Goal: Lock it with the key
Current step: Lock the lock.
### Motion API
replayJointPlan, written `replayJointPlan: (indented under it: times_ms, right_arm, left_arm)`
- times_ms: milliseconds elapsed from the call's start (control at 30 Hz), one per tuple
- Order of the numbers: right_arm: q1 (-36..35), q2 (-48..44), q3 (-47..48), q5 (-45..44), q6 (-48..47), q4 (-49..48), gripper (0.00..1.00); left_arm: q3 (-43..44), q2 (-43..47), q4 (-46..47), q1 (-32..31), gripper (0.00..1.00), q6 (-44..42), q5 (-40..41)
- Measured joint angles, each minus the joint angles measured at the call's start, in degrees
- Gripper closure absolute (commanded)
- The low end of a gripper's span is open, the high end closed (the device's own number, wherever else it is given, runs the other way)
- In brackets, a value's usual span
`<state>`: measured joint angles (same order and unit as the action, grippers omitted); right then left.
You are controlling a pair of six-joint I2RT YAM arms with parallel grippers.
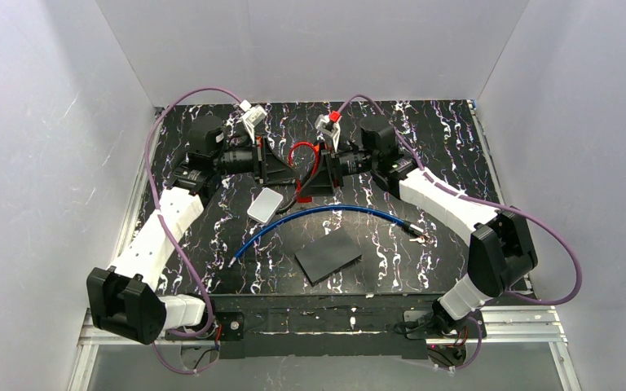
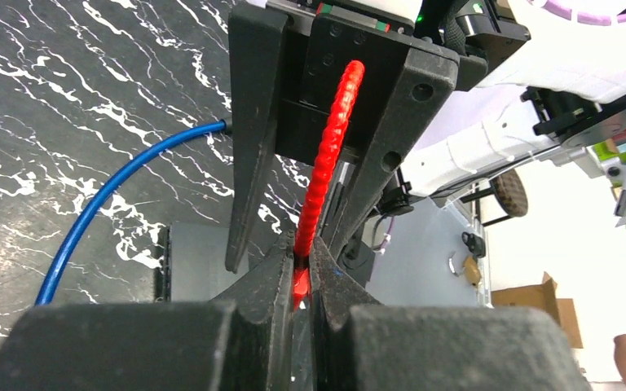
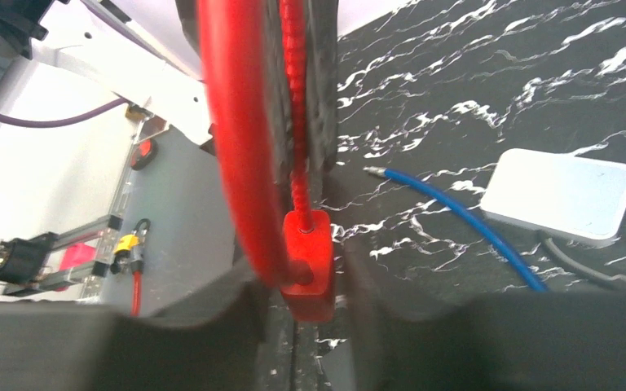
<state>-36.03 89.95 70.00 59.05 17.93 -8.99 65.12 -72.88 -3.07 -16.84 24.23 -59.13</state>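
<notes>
With left gripper (image 2: 300, 265) clamped on red ribbed loop (image 2: 326, 163), right gripper (image 3: 303, 259) parted around it, grasp seemingly light, bendy blue cable lock (image 1: 326, 213) lying on the table.

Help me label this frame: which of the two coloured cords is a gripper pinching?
The red ribbed loop, pinched by the shut left gripper; the blue cable lies loose on the table, with no gripper touching it.
</notes>
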Motion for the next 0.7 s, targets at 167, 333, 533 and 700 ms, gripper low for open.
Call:
replayJointPlan:
  times_ms: [167,333,533,700]
  right_arm:
    - [0.07,0.0,0.72,-0.94,0.07,-0.52,0.26]
    - [0.07,0.0,0.72,-1.27,0.15,-0.7,0.29]
    - [0.02,0.0,-0.57,-1.2,3.69,-4.98,0.46]
    - [-0.28,0.0,-1.44,-1.2,5.95,-7.56,0.55]
  left_arm:
    - [-0.02,-0.09,2.19,1.46,1.0,4.22,-1.64]
    - [-0.02,-0.42,3.96,2.43,1.0,6.71,-2.01]
    - [-0.02,-0.96,4.33,2.43,1.0,7.63,-2.23]
    - [-0.02,-0.96,4.37,2.43,1.0,7.78,-2.34]
